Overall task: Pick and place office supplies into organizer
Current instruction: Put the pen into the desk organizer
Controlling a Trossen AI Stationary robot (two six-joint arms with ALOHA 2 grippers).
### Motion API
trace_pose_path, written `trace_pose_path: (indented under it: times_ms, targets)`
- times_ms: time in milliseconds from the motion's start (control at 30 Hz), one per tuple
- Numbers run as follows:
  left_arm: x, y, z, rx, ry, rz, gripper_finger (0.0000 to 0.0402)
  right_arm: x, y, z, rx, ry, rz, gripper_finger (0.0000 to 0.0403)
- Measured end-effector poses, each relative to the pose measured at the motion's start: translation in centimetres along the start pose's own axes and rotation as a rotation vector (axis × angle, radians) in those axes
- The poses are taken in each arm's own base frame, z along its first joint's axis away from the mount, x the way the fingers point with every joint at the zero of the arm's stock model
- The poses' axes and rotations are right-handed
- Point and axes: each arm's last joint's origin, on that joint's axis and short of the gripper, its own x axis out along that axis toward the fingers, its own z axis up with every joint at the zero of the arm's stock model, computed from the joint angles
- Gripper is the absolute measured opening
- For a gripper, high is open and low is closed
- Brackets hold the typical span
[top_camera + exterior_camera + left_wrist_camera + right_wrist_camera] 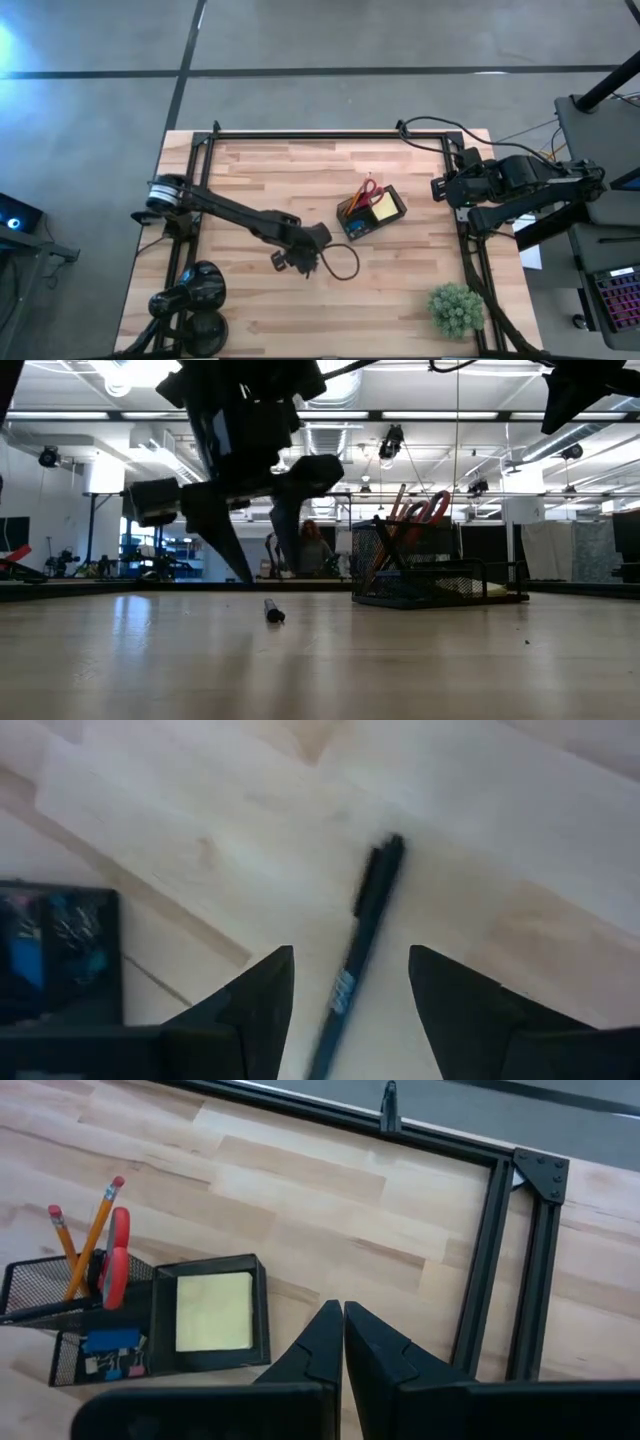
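Hovering low over the bench (260, 310), the left claw (350, 985) has its two dark fingers (262, 1000) spread wide, with a dark pen (362, 935) lying flat on the wood between them, untouched. The near end of the pen is cut off in the left wrist view. The left arm stretches from the bench's left edge toward the middle, bent downward at the wrist. Just beyond it sits the black mesh organizer (371, 212), holding red-handled scissors (115, 1258) and orange pencils (92, 1240) upright in one compartment, and a yellow note pad (213, 1312) flat in another. The right claw (344, 1342), fingers pressed together and holding nothing, waits at the bench's right edge.
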Motion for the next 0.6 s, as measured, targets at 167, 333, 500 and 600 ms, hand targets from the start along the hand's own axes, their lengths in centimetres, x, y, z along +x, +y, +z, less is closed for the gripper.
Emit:
trace_pose_path:
  times_ms: [167, 333, 500, 600]
  targets:
    - [1.5, 0.1, 0.1, 0.008, -0.052, -0.027, 0.0184, 0.0, 0.0, 0.0, -0.001, 0.0, 0.0, 0.0009]
    - [3.0, -0.3, -0.2, 0.046, -0.025, -0.071, 0.0163, 0.0, 0.0, 0.0, -0.001, 0.001, 0.0, 0.0009]
    - [3.2, -0.1, -0.5, 0.06, -0.019, -0.079, 0.0107, 0.0, 0.0, 0.0, -0.001, 0.001, 0.001, 0.0009]
    - [3.3, 0.0, -0.7, 0.052, -0.021, -0.084, 0.0069, 0.0, 0.0, 0.0, -0.001, 0.0, 0.001, 0.0009]
